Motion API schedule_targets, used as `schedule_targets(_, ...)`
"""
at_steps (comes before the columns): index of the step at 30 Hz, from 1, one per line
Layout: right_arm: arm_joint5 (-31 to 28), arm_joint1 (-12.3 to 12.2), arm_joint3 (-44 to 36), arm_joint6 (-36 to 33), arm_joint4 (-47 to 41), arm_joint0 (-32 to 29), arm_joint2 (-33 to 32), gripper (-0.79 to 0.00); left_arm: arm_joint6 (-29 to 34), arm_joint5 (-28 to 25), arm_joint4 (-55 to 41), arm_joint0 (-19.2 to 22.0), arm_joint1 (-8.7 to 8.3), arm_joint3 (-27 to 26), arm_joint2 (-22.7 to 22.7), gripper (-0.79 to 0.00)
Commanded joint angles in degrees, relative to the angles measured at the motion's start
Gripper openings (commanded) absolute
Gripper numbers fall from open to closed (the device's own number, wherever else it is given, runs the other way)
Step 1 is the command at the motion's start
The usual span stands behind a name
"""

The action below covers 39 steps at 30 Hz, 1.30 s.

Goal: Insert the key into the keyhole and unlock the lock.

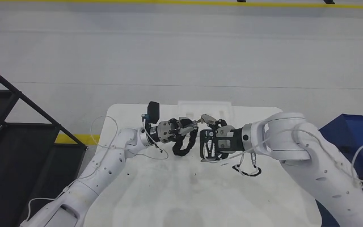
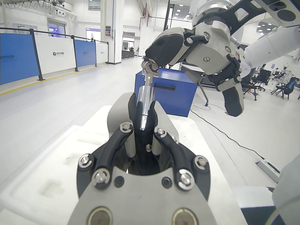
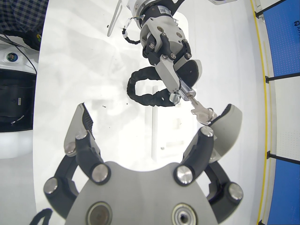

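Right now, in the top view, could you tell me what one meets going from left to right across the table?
The left tool, shut on the lock → key, seated in the lock's keyhole → right tool, open.

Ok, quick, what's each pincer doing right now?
Left pincer: closed on the lock.
Right pincer: open, gripping nothing; the key sits in the lock.
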State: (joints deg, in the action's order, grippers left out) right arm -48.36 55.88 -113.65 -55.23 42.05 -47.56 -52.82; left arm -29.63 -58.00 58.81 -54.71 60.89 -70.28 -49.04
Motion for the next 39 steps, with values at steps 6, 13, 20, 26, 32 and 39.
schedule_targets(6, -4.8, -1.1, 0.2, 4.1, 4.0, 1.1, -0.3, 0.000, -0.2, 0.0, 1.8, -0.1, -0.02, -1.1, 1.5, -0.785)
schedule_targets(13, -9.2, -2.6, 0.1, 8.6, 11.6, 0.9, -1.1, 0.000, -0.1, 0.0, 1.1, 1.1, -0.61, -0.6, 4.0, -0.785)
schedule_targets(20, -8.7, -3.2, -2.3, 12.1, 18.3, -1.6, -2.9, -0.382, 0.0, 0.0, 0.9, 2.1, -1.51, -0.8, 6.5, -0.785)
schedule_targets(26, -8.6, -3.4, -3.3, 14.6, 22.2, -2.7, -3.3, -0.394, -0.5, 0.0, 0.6, 2.9, -2.28, -1.2, 8.3, -0.785)
schedule_targets(32, -7.1, -3.5, -4.9, 15.8, 26.5, -3.7, -3.3, -0.443, -1.2, 0.0, 0.2, 3.6, -3.00, -1.4, 9.9, -0.785)
schedule_targets(39, -6.0, -3.7, -6.5, 15.7, 29.7, -4.6, -3.3, -0.493, -2.4, 0.0, -0.1, 4.4, -3.78, -1.9, 11.4, -0.785)
